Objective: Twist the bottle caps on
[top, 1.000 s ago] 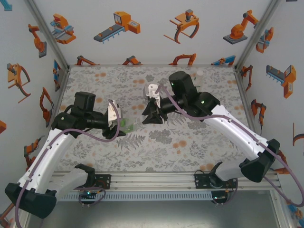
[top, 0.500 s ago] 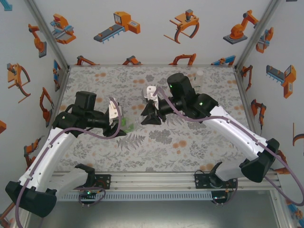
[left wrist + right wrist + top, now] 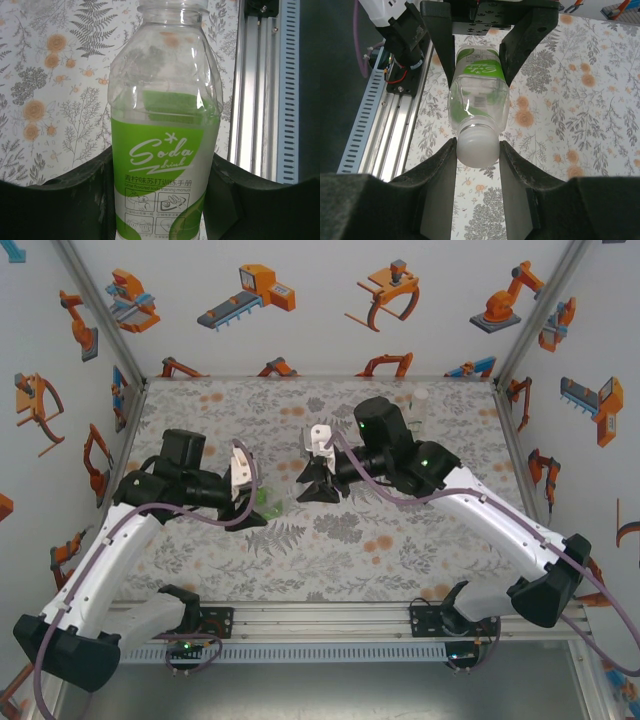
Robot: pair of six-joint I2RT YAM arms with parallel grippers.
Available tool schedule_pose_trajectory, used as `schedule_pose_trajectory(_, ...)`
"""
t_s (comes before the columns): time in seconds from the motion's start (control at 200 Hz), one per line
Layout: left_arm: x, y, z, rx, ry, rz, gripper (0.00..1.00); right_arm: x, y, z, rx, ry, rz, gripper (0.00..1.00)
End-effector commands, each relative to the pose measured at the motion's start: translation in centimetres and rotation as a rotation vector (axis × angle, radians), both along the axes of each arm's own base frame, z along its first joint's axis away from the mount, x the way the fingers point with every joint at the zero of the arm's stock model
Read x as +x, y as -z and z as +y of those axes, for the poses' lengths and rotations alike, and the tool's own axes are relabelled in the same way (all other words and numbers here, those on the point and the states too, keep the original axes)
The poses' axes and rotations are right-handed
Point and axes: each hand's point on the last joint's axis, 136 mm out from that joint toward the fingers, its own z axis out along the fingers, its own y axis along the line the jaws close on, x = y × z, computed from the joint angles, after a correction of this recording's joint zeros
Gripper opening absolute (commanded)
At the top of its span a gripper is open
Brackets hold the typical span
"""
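A bottle (image 3: 160, 150) with a green "Soda" label and a clear upper part lies level between the two arms, well above the table. My left gripper (image 3: 162, 200) is shut on its labelled body; from above the bottle (image 3: 268, 502) shows as a green patch at the left gripper (image 3: 250, 508). A white bottle cap (image 3: 477, 145) sits on the bottle's neck, and my right gripper (image 3: 477, 150) is shut on it, a finger on each side. The same bottle (image 3: 479, 95) runs away from the cap toward the left gripper (image 3: 477, 40). In the top view the right gripper (image 3: 312, 485) faces the left one.
A clear bottle (image 3: 420, 400) with a white cap on it stands at the back right of the floral table (image 3: 400, 540). The aluminium rail (image 3: 320, 622) runs along the near edge, close beside the held bottle in the left wrist view (image 3: 260, 90). Enclosure walls close in both sides.
The right wrist has shifted and turned slightly while gripping the cap. The left arm keeps the bottle in almost the same spot.
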Motion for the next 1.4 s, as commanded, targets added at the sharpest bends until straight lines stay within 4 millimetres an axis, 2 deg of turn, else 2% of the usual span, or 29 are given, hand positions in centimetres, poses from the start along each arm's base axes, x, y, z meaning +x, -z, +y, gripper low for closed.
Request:
schedule_pose_trajectory(0.0,-1.2,-3.0,-1.0,-0.099,0.093,-0.033,0.0,-1.9,0.4,0.0,-0.001,-0.078,-0.037,0.0)
schedule_pose_trajectory(0.25,-1.8,-3.6,-1.2,-0.119,0.121,-0.009,0.0,-3.0,0.7,-0.1,0.003,-0.131,-0.096,0.0)
schedule_pose_trajectory(0.33,-1.6,-3.6,-1.2,-0.115,0.116,-0.017,0.0,-2.8,0.7,-0.1,-0.011,-0.114,-0.052,0.0)
schedule_pose_trajectory(0.421,-1.4,-3.5,-1.1,-0.104,0.099,-0.029,0.0,-2.6,0.5,0.2,-0.027,-0.071,0.072,0.0)
schedule_pose_trajectory(0.531,-1.0,-3.4,-1.0,-0.094,0.083,-0.051,0.0,-2.3,0.0,1.0,-0.024,0.004,0.33,0.0)
schedule_pose_trajectory(0.671,-0.7,-3.3,-0.8,-0.082,0.063,-0.077,0.0,0.4,0.5,1.6,-0.008,0.298,0.765,0.0)
schedule_pose_trajectory(0.741,-0.6,-3.3,-0.8,-0.079,0.058,-0.087,0.0,1.0,0.8,1.6,-0.012,0.392,0.952,0.0)
schedule_pose_trajectory(0.816,-0.5,-3.3,-0.7,-0.079,0.053,-0.096,0.0,1.7,1.9,1.5,-0.04,0.519,1.181,0.0)
schedule_pose_trajectory(0.981,-0.3,-3.3,-0.7,-0.084,0.042,-0.112,0.0,2.8,4.3,1.9,-0.091,0.678,1.648,0.0)
schedule_pose_trajectory(1.081,-0.1,-3.3,-0.7,-0.081,0.041,-0.112,0.0,3.4,7.0,1.1,-0.087,0.812,1.869,0.0)
schedule_pose_trajectory(1.202,-0.1,-3.2,-0.8,-0.081,0.045,-0.113,0.0,3.4,8.1,1.1,-0.108,0.831,1.904,0.0)
schedule_pose_trajectory(1.282,-0.1,-3.3,-0.8,-0.081,0.046,-0.117,0.0,3.5,7.6,1.1,-0.093,0.822,1.894,0.02)
schedule_pose_trajectory(1.337,-0.2,-3.3,-0.8,-0.081,0.049,-0.117,0.0,3.8,7.1,1.0,-0.079,0.818,1.869,0.09)
schedule_pose_trajectory(1.392,-0.3,-3.2,-0.8,-0.08,0.052,-0.117,0.0,4.1,6.2,0.9,-0.068,0.806,1.818,0.23)
